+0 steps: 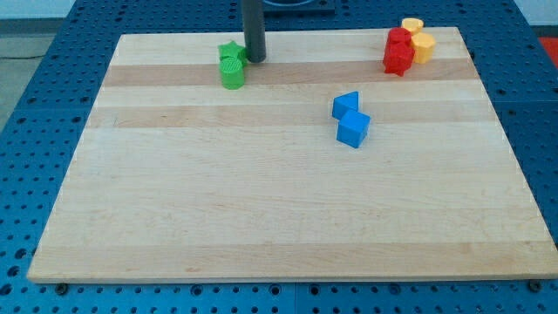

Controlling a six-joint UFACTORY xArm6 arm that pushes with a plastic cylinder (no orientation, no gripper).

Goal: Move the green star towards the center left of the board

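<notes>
Because you want the green star [232,66] pushed toward centre left, my tip [255,58] touches its upper-right side.
No jaws here, a bare rod holding nothing; the star sits near the board's [261,218] top edge, left of middle.

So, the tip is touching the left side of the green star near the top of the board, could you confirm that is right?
Not quite: in the camera view my tip is against the right side of the green star, not its left. The star is indeed near the board's top edge.

Single raised view, angled down over whole board [279,227].
</notes>
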